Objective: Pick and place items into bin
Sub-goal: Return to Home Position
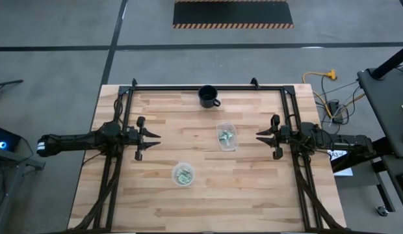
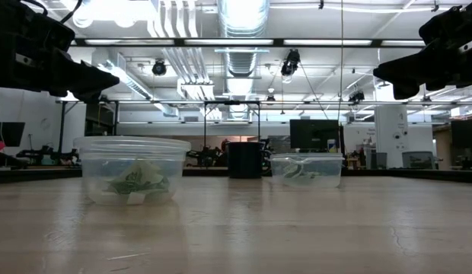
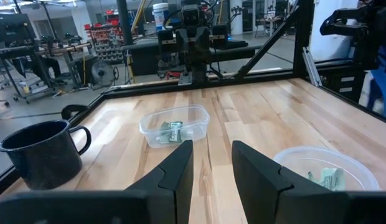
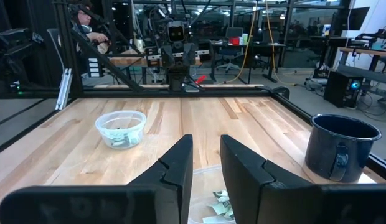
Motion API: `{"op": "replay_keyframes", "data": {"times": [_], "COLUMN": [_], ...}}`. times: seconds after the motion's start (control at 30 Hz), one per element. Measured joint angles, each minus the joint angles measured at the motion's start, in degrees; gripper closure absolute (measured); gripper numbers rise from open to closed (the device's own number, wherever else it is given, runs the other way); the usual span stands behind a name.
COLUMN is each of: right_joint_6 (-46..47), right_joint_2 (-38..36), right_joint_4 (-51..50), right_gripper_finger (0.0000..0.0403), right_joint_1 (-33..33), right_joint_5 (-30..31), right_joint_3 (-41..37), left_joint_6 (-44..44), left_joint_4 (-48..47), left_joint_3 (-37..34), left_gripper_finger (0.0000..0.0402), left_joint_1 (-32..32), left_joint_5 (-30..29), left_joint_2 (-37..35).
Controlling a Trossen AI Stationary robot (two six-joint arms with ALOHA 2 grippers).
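Small light-green and white wrapped items lie in two clear tubs: a round tub [image 1: 182,174] toward the near side and a rectangular tub [image 1: 226,136] at mid-table. Both rest on their bases on the wooden table [image 1: 253,195]. In the left wrist view, items [image 3: 172,132] show through the rectangular tub's wall. My left gripper [image 1: 154,138] hovers level at the table's left, open and empty [image 3: 211,146]. My right gripper [image 1: 259,136] hovers level at the right, open and empty [image 4: 206,140], just short of the rectangular tub [image 4: 211,202].
A black mug [image 1: 208,96] stands upright near the far edge, handle toward the right. A black metal frame [image 1: 208,87] runs along the far and side edges. Bare wood lies along the near edge and between the tubs.
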Motion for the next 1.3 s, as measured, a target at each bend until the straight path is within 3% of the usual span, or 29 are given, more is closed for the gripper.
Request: {"op": "replay_keyframes", "data": {"times": [1.1,1.3], "right_joint_6": [0.0,0.0], "right_joint_2": [-0.8,-1.1], "right_joint_4": [0.3,0.3], "right_gripper_finger": [0.033,0.033], "right_joint_1": [0.1,-2.3], "right_joint_5": [-0.2,-0.3], "right_joint_3": [0.0,0.0], "left_joint_6": [0.0,0.0], "left_joint_4": [0.0,0.0], "left_joint_3": [0.0,0.0], "left_gripper_finger": [0.0308,0.0308], "left_joint_1": [0.0,0.0], "left_joint_5": [0.0,0.0], "left_joint_2": [-0.1,0.2]}}
